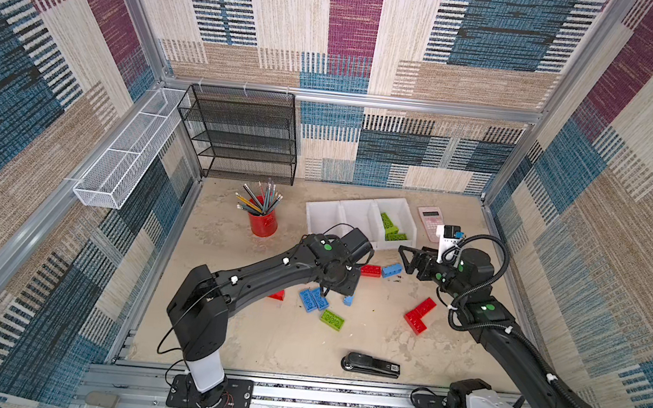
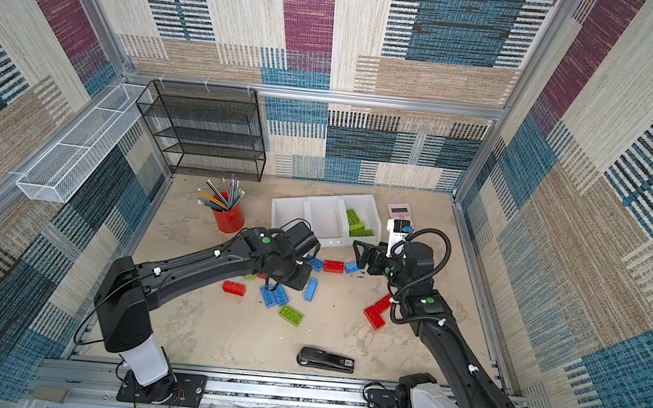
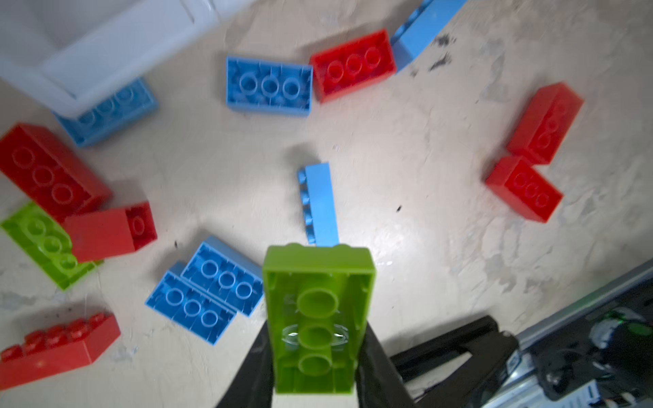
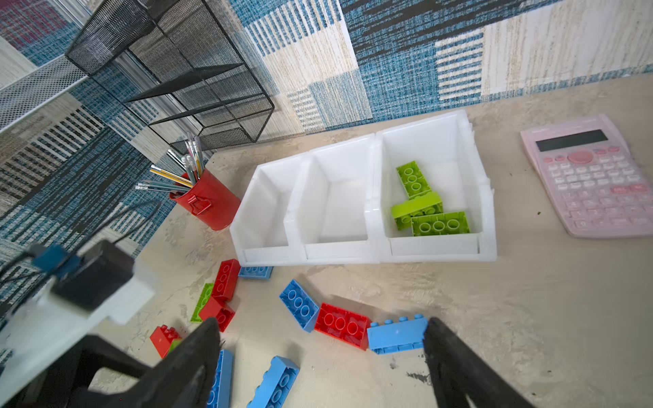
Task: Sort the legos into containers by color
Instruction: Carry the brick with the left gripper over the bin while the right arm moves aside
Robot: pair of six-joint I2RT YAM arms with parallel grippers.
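The left gripper (image 3: 316,356) clamps a lime green plastic brick (image 3: 318,296) lengthwise, well short of the white plastic bins (image 4: 335,252), while the right gripper (image 4: 322,325) gapes near their front edge.

walls (image 1: 353,28): woven patchwork of blue, beige, cream and plum around me at 9, 12 and 3 o'clock | aluminium frame (image 1: 370,100): edges each panel | floor (image 1: 280,342): mottled beige, scuffed, evenly lit | black mesh shelf (image 1: 241,132): 11 o'clock, against the back wall | white wire tray (image 1: 129,157): 10 o'clock, hung on the side wall
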